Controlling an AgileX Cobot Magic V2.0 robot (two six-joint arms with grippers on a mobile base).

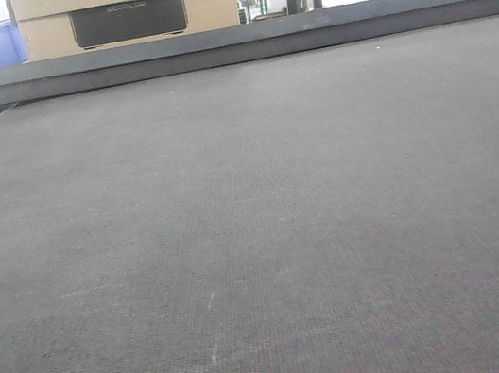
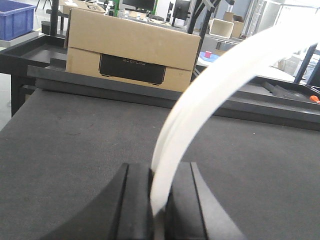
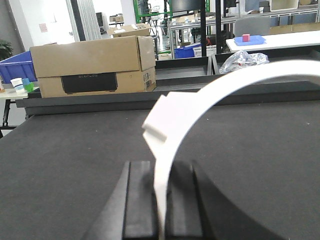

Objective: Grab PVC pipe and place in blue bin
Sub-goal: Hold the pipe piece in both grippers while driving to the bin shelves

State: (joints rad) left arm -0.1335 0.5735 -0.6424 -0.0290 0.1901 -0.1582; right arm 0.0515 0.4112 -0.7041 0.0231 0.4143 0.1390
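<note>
Here, the left hand (image 2: 160,192) grips one white pipe (image 2: 212,90). The right hand (image 3: 161,187) grips a white pipe (image 3: 200,100) too. One wide bench (image 1: 259,242) has open room up to its far edge.

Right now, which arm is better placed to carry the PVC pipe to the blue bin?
Left, probably: left end effector and right end effector each clamp a white PVC pipe, but the blue bin sits far left.

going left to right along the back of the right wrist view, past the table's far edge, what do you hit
blue bin → cardboard box → small blue crate → crumpled plastic bag. Left out: the white pipe, which arcs across the whole right half.
</note>
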